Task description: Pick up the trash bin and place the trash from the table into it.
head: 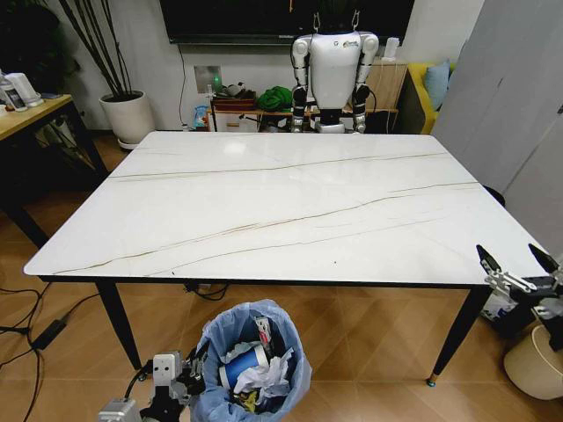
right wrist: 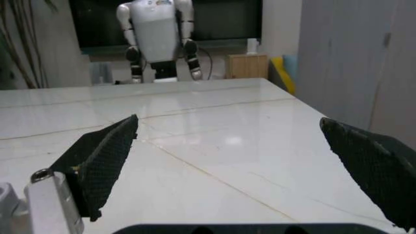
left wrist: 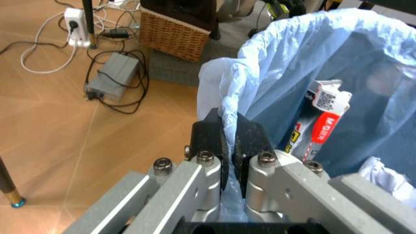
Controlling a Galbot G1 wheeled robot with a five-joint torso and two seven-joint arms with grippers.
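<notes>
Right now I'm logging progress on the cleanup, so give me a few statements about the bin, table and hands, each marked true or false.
1. The left hand is shut on the trash bin's bag rim. True.
2. The right hand holds a paper wad. False: it is open, holding nothing, at the table's right corner.
3. A crushed can lies on the table. False: its top shows only marble.
4. The trash sits inside the bin. True.
</notes>
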